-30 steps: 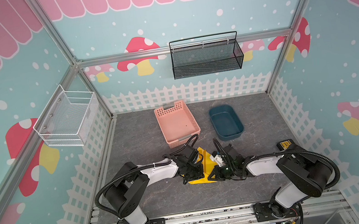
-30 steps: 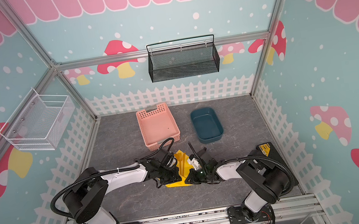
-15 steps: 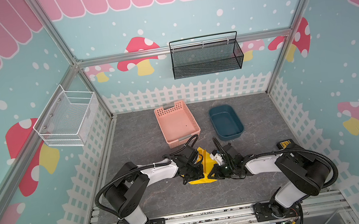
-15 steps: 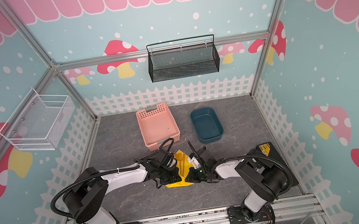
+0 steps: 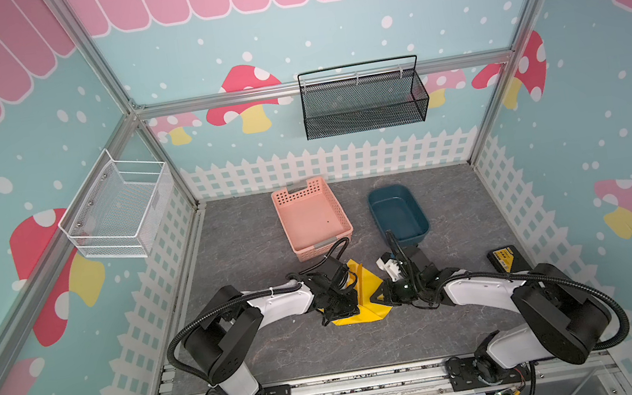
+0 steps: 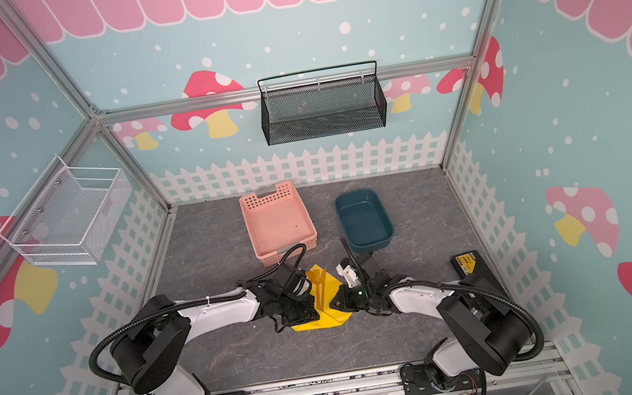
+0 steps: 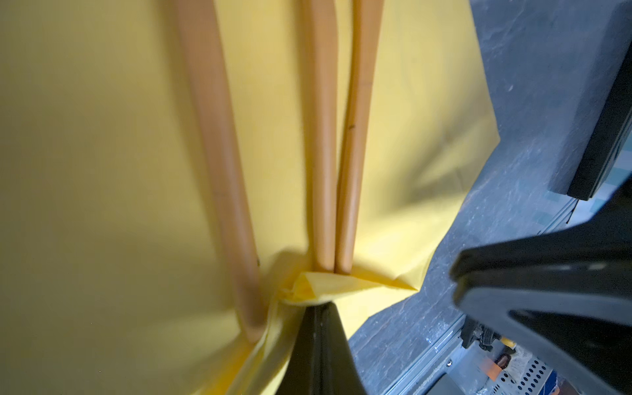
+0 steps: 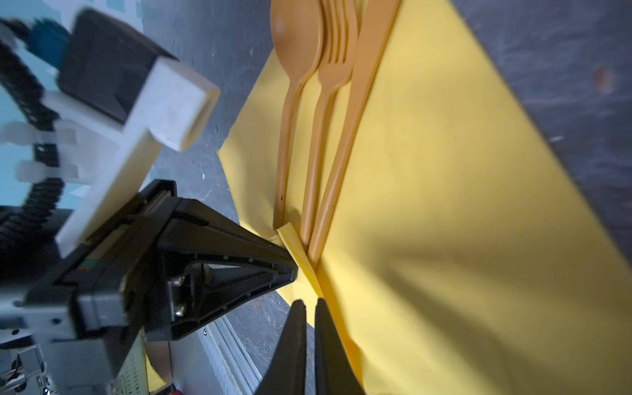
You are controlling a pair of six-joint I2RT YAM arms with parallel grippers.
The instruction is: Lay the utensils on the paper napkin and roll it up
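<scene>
Pinching the napkin (image 5: 364, 284) by its near fold, your left gripper (image 7: 318, 307) sits closed at the handle ends of the utensils (image 8: 328, 119). They lie side by side on the sheet, pointing away toward the basket (image 5: 309, 224) and tub (image 5: 398, 212), both empty. Your right gripper (image 8: 307, 304), jaws a slit apart, holds nothing just beside that fold.

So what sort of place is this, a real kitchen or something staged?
Probably a staged robot test booth, not a real room: printed mushroom-and-fence wall panels on an aluminium frame, with a left arm and right arm bolted to a rail fronting a grey tabletop.
</scene>
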